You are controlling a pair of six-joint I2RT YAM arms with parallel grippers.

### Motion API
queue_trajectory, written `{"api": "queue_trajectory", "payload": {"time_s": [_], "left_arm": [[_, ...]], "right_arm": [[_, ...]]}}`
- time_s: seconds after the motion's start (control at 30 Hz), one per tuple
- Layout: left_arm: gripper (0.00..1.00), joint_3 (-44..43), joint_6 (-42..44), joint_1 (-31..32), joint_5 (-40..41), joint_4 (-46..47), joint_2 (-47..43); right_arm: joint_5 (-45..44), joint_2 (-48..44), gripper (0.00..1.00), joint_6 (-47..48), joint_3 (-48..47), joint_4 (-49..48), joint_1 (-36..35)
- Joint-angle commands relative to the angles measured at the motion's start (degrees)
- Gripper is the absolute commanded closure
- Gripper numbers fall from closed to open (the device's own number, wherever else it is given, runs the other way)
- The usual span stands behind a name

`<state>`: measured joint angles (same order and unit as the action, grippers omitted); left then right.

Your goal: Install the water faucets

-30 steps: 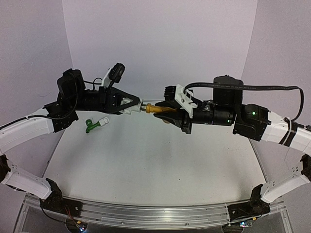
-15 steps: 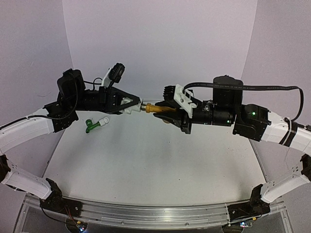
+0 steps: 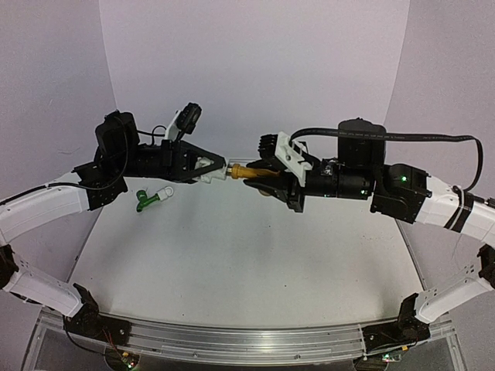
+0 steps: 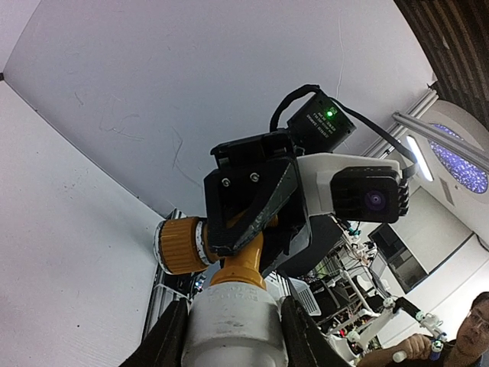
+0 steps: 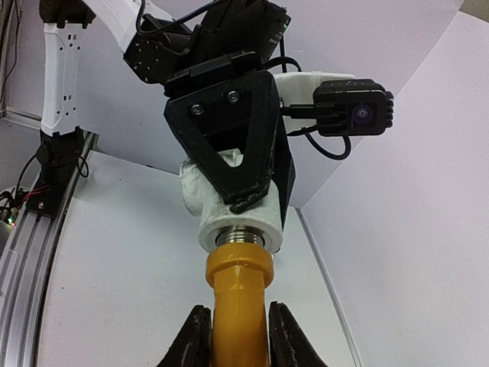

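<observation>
The yellow-gold faucet is held in mid-air by my right gripper, which is shut on its body. My left gripper is shut on a white pipe fitting, seen large in the left wrist view. The faucet's metal thread sits in the mouth of the fitting, end to end. The faucet's round knob shows at its side. The green faucet lies on the table at the left, joined to another white fitting, below the left arm.
The white table has walls at the back and sides. A metal rail with the arm bases runs along the near edge. Black cables hang over both wrists.
My left gripper and the fitting have shifted slightly to the right, toward the yellow-gold faucet. The right arm has hardly moved. The green faucet has not moved.
</observation>
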<state>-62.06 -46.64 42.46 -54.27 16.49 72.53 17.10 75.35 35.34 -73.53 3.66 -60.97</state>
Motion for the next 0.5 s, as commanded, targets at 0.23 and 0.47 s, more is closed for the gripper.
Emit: {"api": "queue_trajectory", "payload": {"time_s": [0.23,0.47], "left_arm": [[1.00,-0.33,2.79,0.26,0.37,1.44,-0.90],[1.00,0.69,4.26,0.26,1.37,1.42,-2.14]], "right_arm": [[4.25,1.78,1.00,-10.05,-1.00,-10.23,-0.98],[6.19,3.77,1.00,-14.87,-1.76,-12.46,-0.97]]}}
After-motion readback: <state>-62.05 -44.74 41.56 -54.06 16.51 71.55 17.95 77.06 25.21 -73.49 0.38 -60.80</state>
